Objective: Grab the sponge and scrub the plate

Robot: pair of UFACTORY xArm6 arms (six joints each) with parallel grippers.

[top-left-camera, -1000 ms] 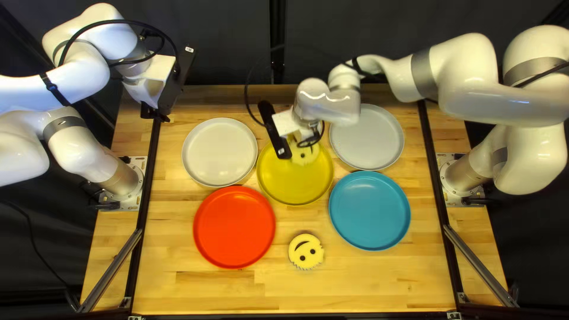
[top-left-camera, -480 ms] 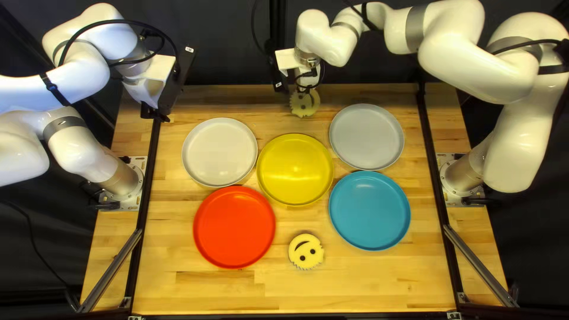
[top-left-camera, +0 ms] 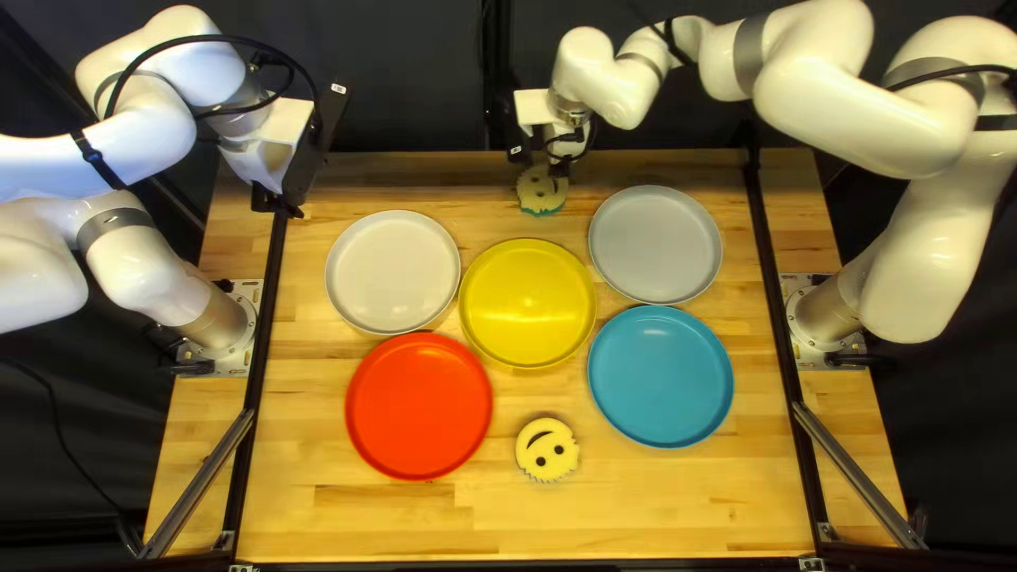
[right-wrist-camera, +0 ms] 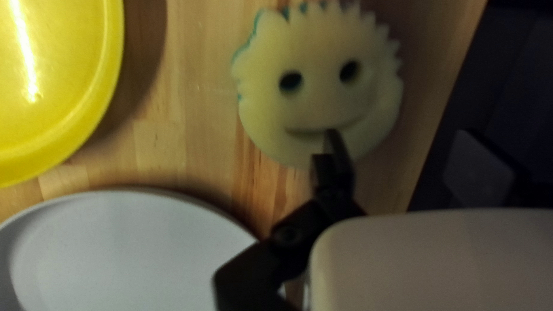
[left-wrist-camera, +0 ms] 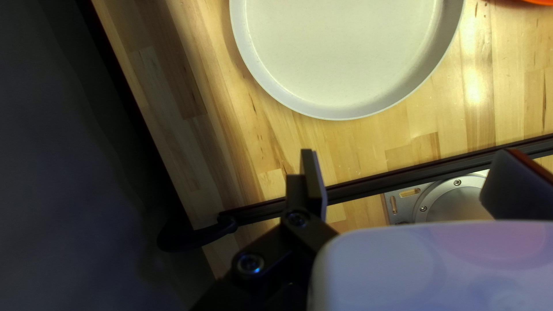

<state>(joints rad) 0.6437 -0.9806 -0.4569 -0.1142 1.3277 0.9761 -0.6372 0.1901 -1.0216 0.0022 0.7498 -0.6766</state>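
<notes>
My right gripper (top-left-camera: 565, 145) is over the table's far edge. Just below it is a round smiley sponge (top-left-camera: 542, 189), pale with a turquoise edge, beyond the yellow plate (top-left-camera: 528, 303). In the right wrist view my gripper (right-wrist-camera: 397, 133) has its fingers apart; one fingertip overlaps the mouth of the sponge (right-wrist-camera: 314, 101), touching or not I cannot tell. Another smiley sponge (top-left-camera: 547, 449) lies between the red plate (top-left-camera: 420, 406) and the blue plate (top-left-camera: 660, 376), nearer the front. My left gripper (top-left-camera: 279, 204) hangs empty at the far left; its fingers stand apart in the left wrist view (left-wrist-camera: 410, 154).
A white plate (top-left-camera: 392, 272) is left of the yellow one and a grey plate (top-left-camera: 656, 245) right of it. Black rails (top-left-camera: 261, 318) run along both table sides. The dark curtain (top-left-camera: 408, 79) hangs behind the far edge.
My right arm swept from the yellow plate to the far edge, carrying the sponge along, then shifted right. The sponge stayed behind and tilted, its turquoise edge now showing. The left arm kept still.
</notes>
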